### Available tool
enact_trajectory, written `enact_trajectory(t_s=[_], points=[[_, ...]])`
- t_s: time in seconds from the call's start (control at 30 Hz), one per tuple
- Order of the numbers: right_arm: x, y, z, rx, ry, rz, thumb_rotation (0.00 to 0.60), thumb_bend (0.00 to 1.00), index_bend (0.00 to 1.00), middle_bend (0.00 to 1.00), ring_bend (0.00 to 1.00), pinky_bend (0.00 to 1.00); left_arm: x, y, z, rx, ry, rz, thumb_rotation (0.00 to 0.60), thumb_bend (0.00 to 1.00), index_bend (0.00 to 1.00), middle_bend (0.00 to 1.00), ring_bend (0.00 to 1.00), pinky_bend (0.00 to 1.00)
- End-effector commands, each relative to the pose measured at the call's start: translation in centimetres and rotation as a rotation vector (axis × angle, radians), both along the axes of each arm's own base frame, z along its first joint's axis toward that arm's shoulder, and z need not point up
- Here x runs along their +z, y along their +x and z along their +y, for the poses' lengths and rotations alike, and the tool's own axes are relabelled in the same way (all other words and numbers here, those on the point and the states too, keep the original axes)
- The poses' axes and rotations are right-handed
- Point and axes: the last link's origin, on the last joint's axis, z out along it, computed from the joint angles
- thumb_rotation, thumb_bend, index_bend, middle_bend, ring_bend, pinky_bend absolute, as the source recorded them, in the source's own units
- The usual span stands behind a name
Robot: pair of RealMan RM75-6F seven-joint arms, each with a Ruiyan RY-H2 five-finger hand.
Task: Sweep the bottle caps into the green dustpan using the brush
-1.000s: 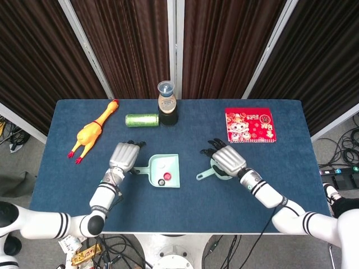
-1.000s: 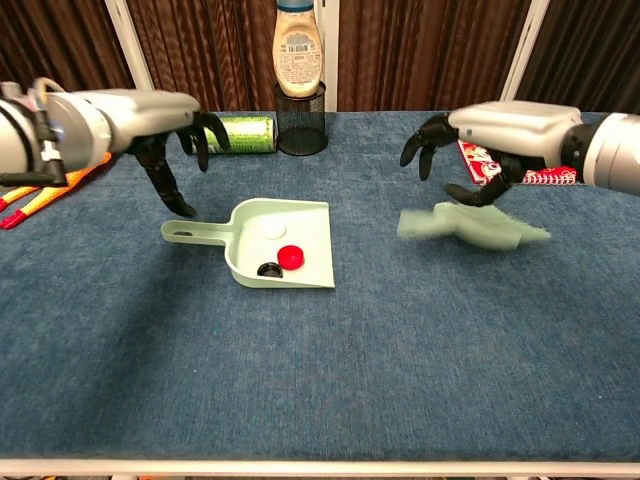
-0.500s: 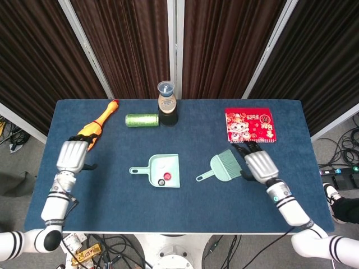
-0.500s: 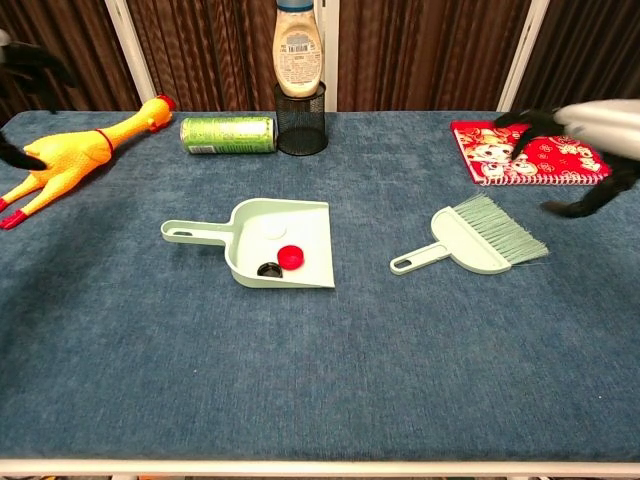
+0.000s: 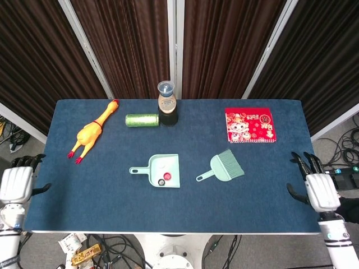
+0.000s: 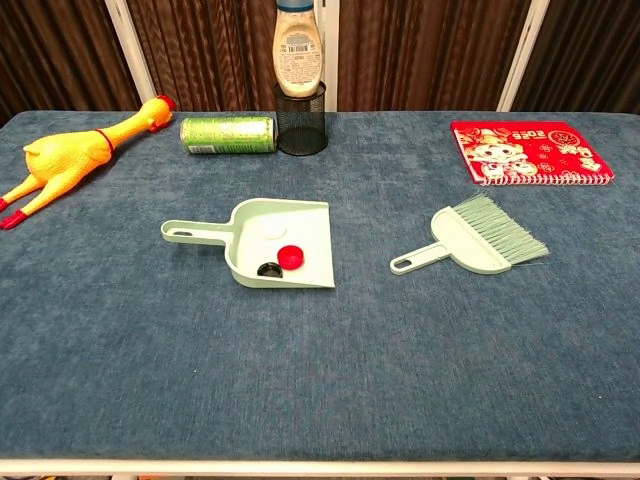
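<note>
The green dustpan [image 5: 172, 163] [image 6: 306, 226] lies at the middle of the blue table, handle pointing left. Inside it sit a white cap [image 5: 161, 166] [image 6: 272, 229], a red cap [image 5: 167, 176] [image 6: 291, 256] and a black cap [image 5: 161, 181] [image 6: 267, 269]. To its right the green brush [image 5: 222, 167] [image 6: 478, 241] lies flat on the cloth. My left hand [image 5: 15, 185] hangs off the table's left edge and my right hand [image 5: 317, 191] off its right edge. Both hold nothing, fingers apart. Only the head view shows the hands.
A yellow rubber chicken [image 5: 91, 133] [image 6: 70, 153] lies at the back left. Beside it are a green can [image 5: 142, 119] [image 6: 228, 134] on its side and a sauce bottle [image 5: 167, 104] [image 6: 300, 55] in a black mesh holder. A red notebook [image 5: 250, 125] [image 6: 528, 153] lies at the back right.
Both hands let go, the left of the dustpan handle and the right of the brush. They drew back sideways past the table's edges. The brush now lies on the cloth.
</note>
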Motion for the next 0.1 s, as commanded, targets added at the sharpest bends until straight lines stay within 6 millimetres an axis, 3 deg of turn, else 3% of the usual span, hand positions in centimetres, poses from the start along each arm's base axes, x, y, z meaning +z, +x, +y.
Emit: enact_trajectory(t_s=[0.03,0.1], points=[[0.41,-0.24,2.50,-0.005,-0.021,-0.020,0.600,0.27,0.05,0.23,0.00,0.04,0.66,-0.40,-3.62,0.023,0.029,0.006,0.600,0.09,0.24,0.31,0.22,0.22],[0.25,-0.23,3.14,-0.010,-0.017,-0.029,0.600,0.27,0.05,0.23,0.00,0.03,0.67,-0.44,-4.51,0.024,0.045,-0.003,0.600,0.09,0.24,0.31,0.22,0.22]])
